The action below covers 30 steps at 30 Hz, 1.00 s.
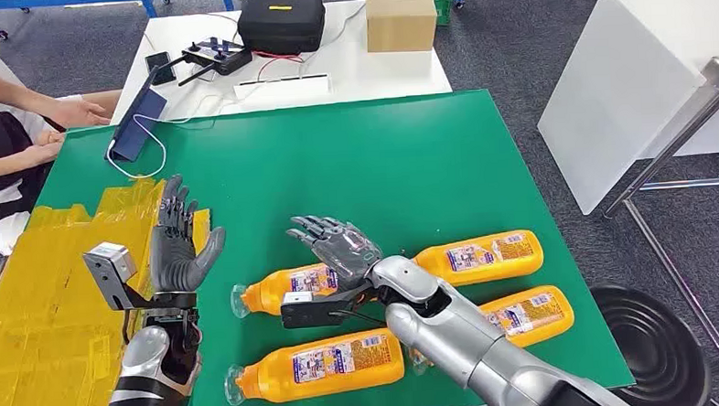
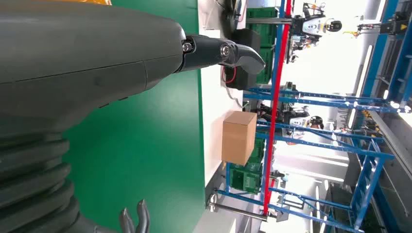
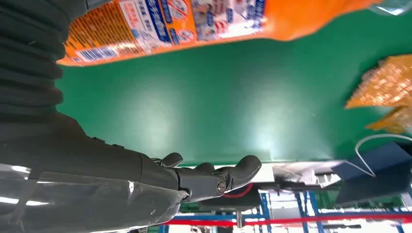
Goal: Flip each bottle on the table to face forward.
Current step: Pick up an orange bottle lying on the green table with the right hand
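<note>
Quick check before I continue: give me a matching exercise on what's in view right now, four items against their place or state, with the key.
Items:
1. left hand
2. right hand
3. cardboard box
4. black case

Places or states:
A. on the white table, at its far right end
B. raised and open beside the yellow tape patch
C. open above the orange bottle on the green mat
D. on the white table, left of the box

Pairs: 1-B, 2-C, 3-A, 4-D
</note>
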Available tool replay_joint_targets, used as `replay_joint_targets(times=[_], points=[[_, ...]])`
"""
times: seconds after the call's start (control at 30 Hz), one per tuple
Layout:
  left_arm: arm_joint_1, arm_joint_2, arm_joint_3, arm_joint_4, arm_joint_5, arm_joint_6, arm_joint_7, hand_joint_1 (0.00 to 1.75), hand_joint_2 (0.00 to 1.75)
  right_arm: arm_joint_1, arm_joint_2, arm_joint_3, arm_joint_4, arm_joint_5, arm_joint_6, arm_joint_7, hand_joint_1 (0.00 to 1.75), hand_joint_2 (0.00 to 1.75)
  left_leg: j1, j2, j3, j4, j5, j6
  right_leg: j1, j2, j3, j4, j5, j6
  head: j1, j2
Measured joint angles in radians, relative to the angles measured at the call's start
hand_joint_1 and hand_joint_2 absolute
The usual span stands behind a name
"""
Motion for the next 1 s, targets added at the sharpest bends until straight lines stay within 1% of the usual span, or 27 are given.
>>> replay_joint_targets(times=[0.23,0.43,0.83,0.87,0.9,1.0], points=[[0.000,0.000,0.015,0.001,0.004,0.014,-0.001,0.00,1.75,0.000,0.001,0.006,0.065,0.019,-0.026,0.032,0.00,1.75,0.000,0.000,0.000,0.000,0.000,0.000,0.000,0.000,0.000,0.000,0.000,0.000,0.000,0.000],[0.000,0.000,0.040,0.001,0.006,0.018,-0.002,0.00,1.75,0.001,0.007,0.010,0.136,0.017,-0.035,0.034,0.00,1.75,0.000,0.000,0.000,0.000,0.000,0.000,0.000,0.000,0.000,0.000,0.000,0.000,0.000,0.000],[-0.001,0.000,0.046,0.003,0.014,0.017,-0.002,0.00,1.75,-0.010,0.057,0.009,0.279,-0.003,-0.031,0.020,0.00,1.75,0.000,0.000,0.000,0.000,0.000,0.000,0.000,0.000,0.000,0.000,0.000,0.000,0.000,0.000],[-0.001,0.000,0.046,0.003,0.014,0.017,-0.002,0.00,1.75,-0.013,0.059,0.008,0.286,-0.003,-0.031,0.020,0.03,1.75,0.000,0.000,0.000,0.000,0.000,0.000,0.000,0.000,0.000,0.000,0.000,0.000,0.000,0.000],[-0.001,0.000,0.046,0.003,0.014,0.017,-0.001,0.00,1.75,-0.015,0.062,0.008,0.293,-0.003,-0.031,0.020,0.30,1.75,0.000,0.000,0.000,0.000,0.000,0.000,0.000,0.000,0.000,0.000,0.000,0.000,0.000,0.000],[-0.001,0.000,0.046,0.003,0.015,0.015,-0.001,0.00,1.75,-0.023,0.070,0.007,0.315,-0.003,-0.031,0.020,1.42,1.75,0.000,0.000,0.001,0.000,0.000,0.000,0.000,0.000,0.000,0.000,0.000,0.000,0.000,0.000]])
